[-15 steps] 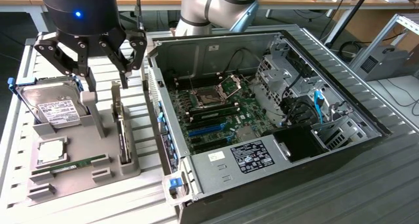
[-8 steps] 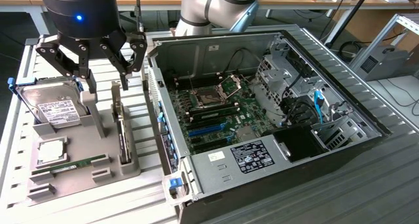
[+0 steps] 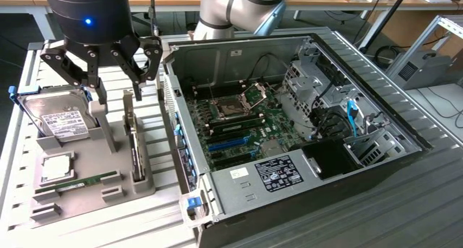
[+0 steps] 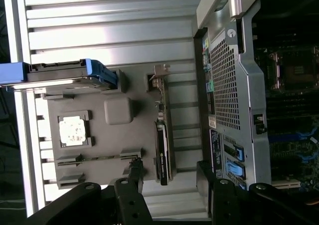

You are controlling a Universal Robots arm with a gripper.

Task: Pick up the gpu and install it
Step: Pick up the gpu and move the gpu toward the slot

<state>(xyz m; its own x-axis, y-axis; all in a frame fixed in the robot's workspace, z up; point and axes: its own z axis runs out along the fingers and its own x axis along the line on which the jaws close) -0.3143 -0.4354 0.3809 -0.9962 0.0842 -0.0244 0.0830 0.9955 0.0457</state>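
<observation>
On a gray tray (image 3: 90, 156), the gpu (image 3: 133, 142) stands below the gripper (image 3: 118, 90).

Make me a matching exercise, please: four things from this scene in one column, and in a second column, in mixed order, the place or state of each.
Column one
1. gpu
2. hard drive
3. processor chip
4. hand

Column two
A. lies flat in a square recess of the grey holder
B. stands on its edge in the holder, on the side nearest the computer case
C. open, holding nothing, above the holder
D. propped up at the exterior view's left, white label showing

Pairs: 1-B, 2-D, 3-A, 4-C
</observation>
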